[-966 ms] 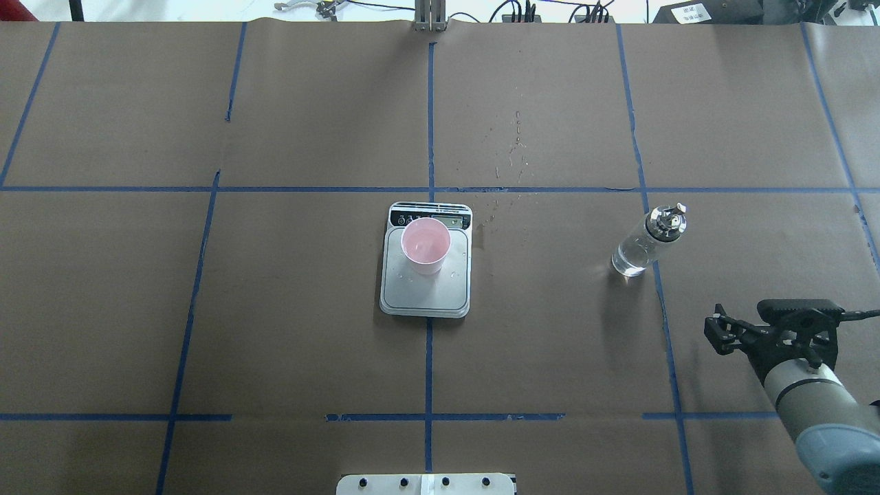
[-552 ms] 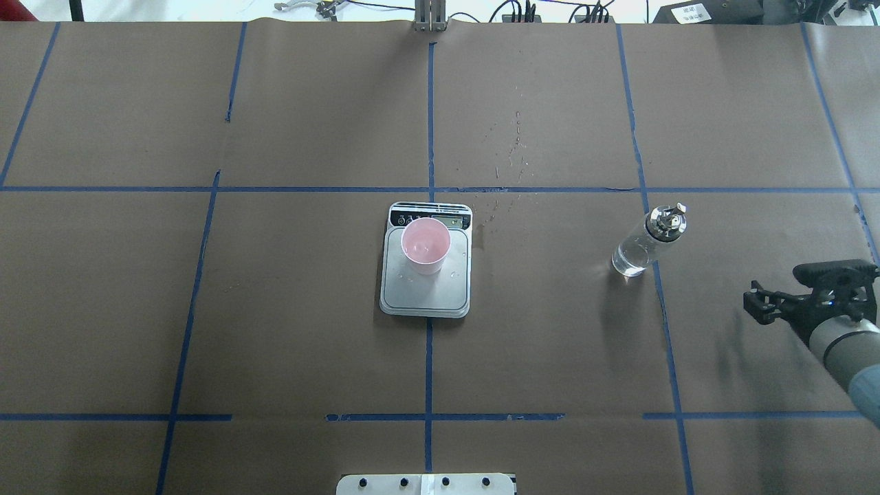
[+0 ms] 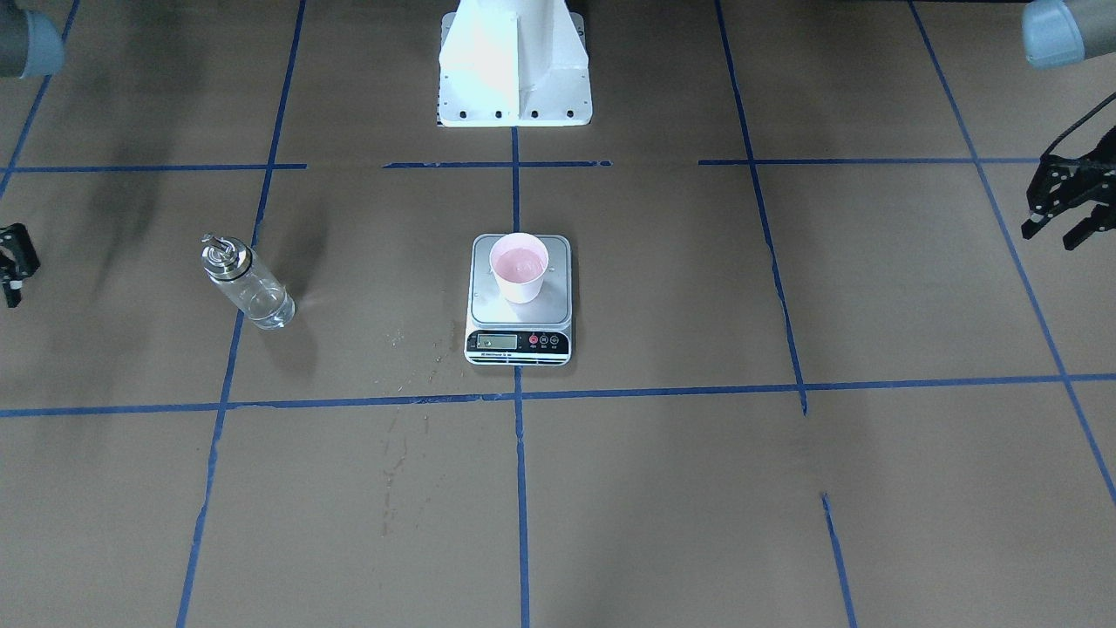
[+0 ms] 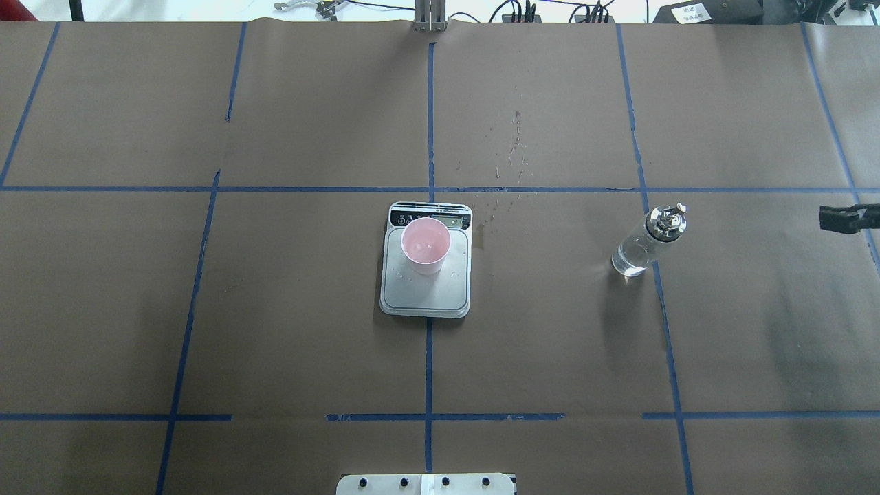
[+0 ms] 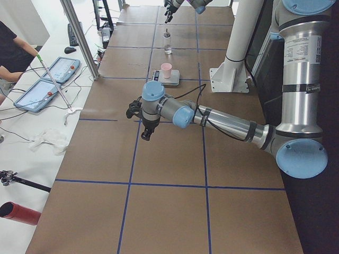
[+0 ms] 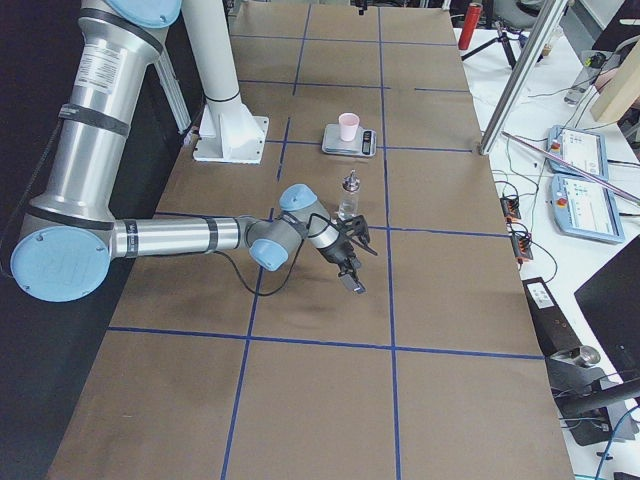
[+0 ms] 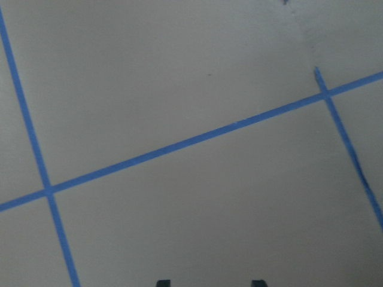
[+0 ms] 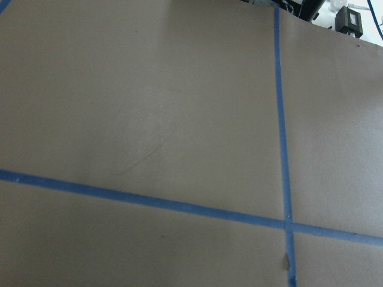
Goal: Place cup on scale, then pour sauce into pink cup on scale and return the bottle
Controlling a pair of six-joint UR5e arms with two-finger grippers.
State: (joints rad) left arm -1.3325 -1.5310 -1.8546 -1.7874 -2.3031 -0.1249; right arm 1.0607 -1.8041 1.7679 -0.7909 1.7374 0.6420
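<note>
L gripper [image 3: 1051, 234]: fingers apart, empty, out over the table [image 4: 275, 330]. R gripper [image 4: 835, 218]: fingers look spread too, nothing held, well apart from the bottle [image 4: 643, 244], which stands upright just beside a blue tape line [image 4: 665, 330]. Pink cup [image 4: 426, 244] sits on the scale [image 4: 426, 297] mid-table, twd its display end.

Matt brown paper table cover [image 4: 275, 309], clear glass bottle [image 4: 634, 253], shiny metal cap [image 4: 668, 221], matt pink cup [image 4: 426, 247]
</note>
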